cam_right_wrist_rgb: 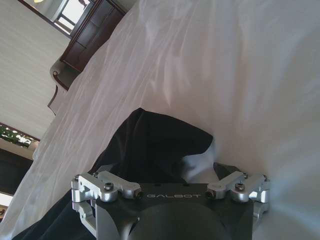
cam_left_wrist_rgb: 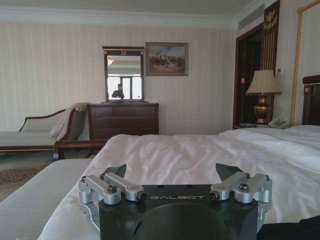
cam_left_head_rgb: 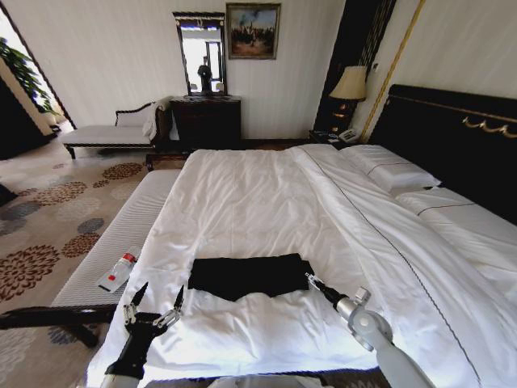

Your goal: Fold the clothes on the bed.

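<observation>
Judging by the black T-shirt [cam_left_head_rgb: 249,276] lying compact on the bed [cam_left_head_rgb: 258,202], your folding looked nearly done, left gripper [cam_left_head_rgb: 153,304] spread empty, right gripper [cam_left_head_rgb: 311,280] open.

Room bright, daylight entering from the doorway [cam_left_head_rgb: 12,48] at far left of head view, blown out there. Lamp [cam_left_head_rgb: 350,83] unlit. White bed [cam_left_head_rgb: 266,202] glares just beyond the right claw [cam_right_wrist_rgb: 171,170]. Black shirt [cam_left_head_rgb: 249,275] loses detail in shadow. Head view bends at edges; claw bodies close up look soft.
</observation>
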Controlling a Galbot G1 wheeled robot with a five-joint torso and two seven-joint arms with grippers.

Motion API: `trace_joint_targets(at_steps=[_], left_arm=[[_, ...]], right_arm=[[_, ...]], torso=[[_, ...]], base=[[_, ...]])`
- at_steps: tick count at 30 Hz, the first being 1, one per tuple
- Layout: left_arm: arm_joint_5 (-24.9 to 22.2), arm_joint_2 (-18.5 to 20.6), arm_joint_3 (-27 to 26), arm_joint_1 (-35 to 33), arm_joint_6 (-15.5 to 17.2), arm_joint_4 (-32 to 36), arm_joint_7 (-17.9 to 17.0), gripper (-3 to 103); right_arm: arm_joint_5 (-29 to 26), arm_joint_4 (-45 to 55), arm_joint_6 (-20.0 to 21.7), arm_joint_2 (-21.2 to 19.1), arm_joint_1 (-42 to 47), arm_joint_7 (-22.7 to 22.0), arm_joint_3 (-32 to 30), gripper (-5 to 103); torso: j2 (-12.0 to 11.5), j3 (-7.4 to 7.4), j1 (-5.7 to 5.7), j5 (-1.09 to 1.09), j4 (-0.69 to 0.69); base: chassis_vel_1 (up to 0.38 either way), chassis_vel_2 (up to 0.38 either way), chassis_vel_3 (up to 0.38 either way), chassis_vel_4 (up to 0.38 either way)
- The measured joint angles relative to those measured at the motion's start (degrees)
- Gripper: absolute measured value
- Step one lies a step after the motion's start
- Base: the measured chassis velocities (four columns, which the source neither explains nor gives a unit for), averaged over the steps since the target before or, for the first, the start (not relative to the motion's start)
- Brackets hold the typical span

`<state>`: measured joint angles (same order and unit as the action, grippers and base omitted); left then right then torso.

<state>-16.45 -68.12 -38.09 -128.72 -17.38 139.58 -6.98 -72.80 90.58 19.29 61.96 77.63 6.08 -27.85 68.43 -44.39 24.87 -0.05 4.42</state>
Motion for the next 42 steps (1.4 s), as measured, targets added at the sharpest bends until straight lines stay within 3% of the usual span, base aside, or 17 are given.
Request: trace_joint_targets(at_steps=[14,19,22,24,35,37,40,42], left_arm=[[-0.02,0.06,0.04,0.12,0.07,-0.14,-0.05,100],[-0.02,0.08,0.05,0.14,0.07,-0.18,-0.06,100],[-0.02,0.09,0.05,0.15,0.07,-0.2,-0.06,100],[-0.01,0.1,0.05,0.15,0.07,-0.2,-0.06,100],[0.0,0.1,0.05,0.16,0.07,-0.26,-0.07,100],[0.0,0.1,0.05,0.16,0.07,-0.26,-0.06,100],[0.0,0.1,0.05,0.16,0.07,-0.26,-0.06,100],[-0.01,0.1,0.05,0.16,0.07,-0.27,-0.07,100]], right_arm=[[0.66,-0.16,-0.37,5.3,-1.4,1.2,1.47,100],[2.58,-0.28,-0.85,7.4,-1.31,1.31,1.5,87],[3.31,-0.24,-1.32,7.77,-1.09,1.37,1.41,71],[3.32,-0.15,-1.35,7.8,-1.03,1.37,1.34,71],[5.12,-0.07,-1.88,10.27,-1.86,1.11,1.45,22],[5.25,-0.12,-1.9,10.39,-1.88,1.1,1.48,22],[6.16,-0.44,-2.23,11.15,-1.81,1.1,1.57,8],[6.38,-0.46,-2.32,11.42,-1.66,1.11,1.51,7]], torso=[[0.0,0.0,0.0,0.0,-0.01],[0.0,0.0,0.0,0.01,-0.01],[0.0,0.0,0.0,0.01,-0.01],[0.0,0.0,0.0,0.01,-0.01],[0.0,0.0,0.0,0.01,-0.01],[0.0,0.0,0.0,0.01,-0.01],[0.0,0.0,0.0,0.01,0.0],[0.0,0.0,0.0,0.01,-0.01]], base=[[0.0,0.0,0.0,0.0],[0.0,0.0,0.0,0.0],[0.0,0.0,0.0,0.0],[0.0,0.0,0.0,0.0],[0.0,0.0,0.0,0.0],[0.0,0.0,0.0,0.0],[0.0,0.0,0.0,0.0],[0.0,0.0,0.0,0.0]])
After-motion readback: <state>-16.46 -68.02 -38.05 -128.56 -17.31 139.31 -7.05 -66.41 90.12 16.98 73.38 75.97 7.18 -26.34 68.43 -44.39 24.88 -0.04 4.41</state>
